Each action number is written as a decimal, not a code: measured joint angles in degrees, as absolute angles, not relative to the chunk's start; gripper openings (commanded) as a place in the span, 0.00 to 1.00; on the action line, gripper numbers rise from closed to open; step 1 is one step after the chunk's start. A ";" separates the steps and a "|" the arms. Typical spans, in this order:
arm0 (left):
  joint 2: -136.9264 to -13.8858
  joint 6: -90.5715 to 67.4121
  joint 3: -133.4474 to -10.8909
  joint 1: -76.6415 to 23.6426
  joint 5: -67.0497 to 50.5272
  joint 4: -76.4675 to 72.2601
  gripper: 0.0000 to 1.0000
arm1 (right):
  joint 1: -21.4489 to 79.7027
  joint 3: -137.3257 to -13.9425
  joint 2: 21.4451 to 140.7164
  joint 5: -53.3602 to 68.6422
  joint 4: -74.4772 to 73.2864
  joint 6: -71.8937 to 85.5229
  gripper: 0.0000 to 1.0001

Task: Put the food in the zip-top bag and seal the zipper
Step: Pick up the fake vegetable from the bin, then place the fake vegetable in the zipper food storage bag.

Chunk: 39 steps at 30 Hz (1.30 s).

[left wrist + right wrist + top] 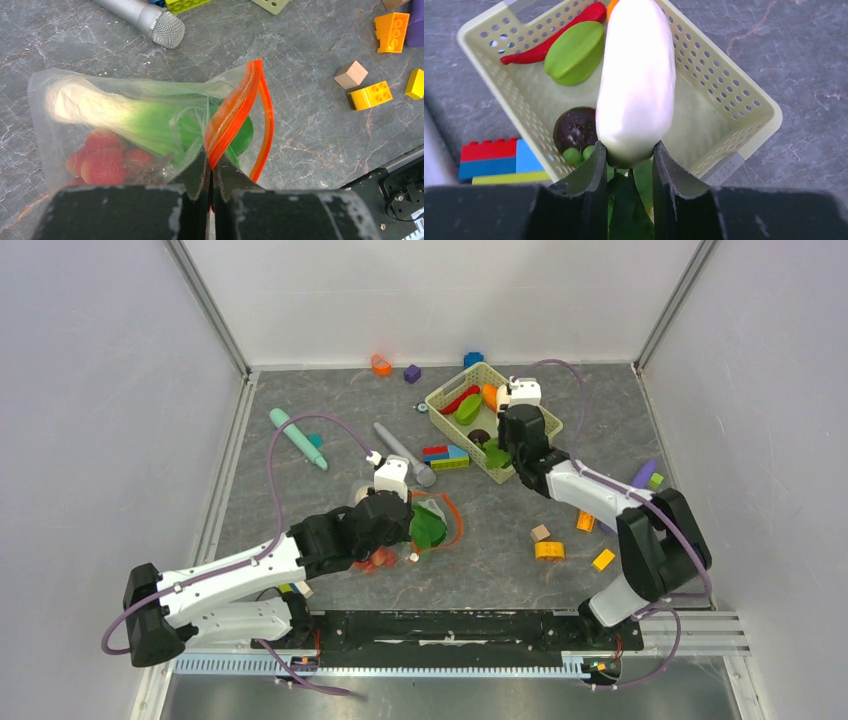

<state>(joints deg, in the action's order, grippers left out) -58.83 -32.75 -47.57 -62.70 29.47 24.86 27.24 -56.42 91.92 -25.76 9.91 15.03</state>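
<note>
**Nearest:** the left gripper (210,172), jaws pinched together on the orange zipper (235,107), holds the mouth of the clear bag (55,135) raised and parted. Inside the bag lie a bok choy (135,117) and red berries (105,165).

**Farther back:** the right gripper (629,155) is clamped on the leafy end of a white radish (636,80) over the pale green basket (744,105).

The radish looks smooth and long. It is best lifted clear of the rim, then fed tip-first into the parted mouth.

**Basket contents:** a red chilli (549,42), a green piece (574,52) and a dark purple fruit (575,127).
</note>
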 measured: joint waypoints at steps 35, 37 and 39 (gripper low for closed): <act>-58.63 -32.69 -47.22 -62.70 28.25 23.49 0.03 | 27.27 -25.63 41.80 33.17 5.69 6.42 0.00; -58.63 -32.69 -47.22 -62.70 28.23 23.44 0.03 | 27.27 -25.65 40.53 36.01 1.72 5.10 0.00; -58.65 -32.67 -47.20 -62.70 28.18 23.44 0.02 | 27.27 -25.65 39.81 38.06 -2.22 3.92 0.00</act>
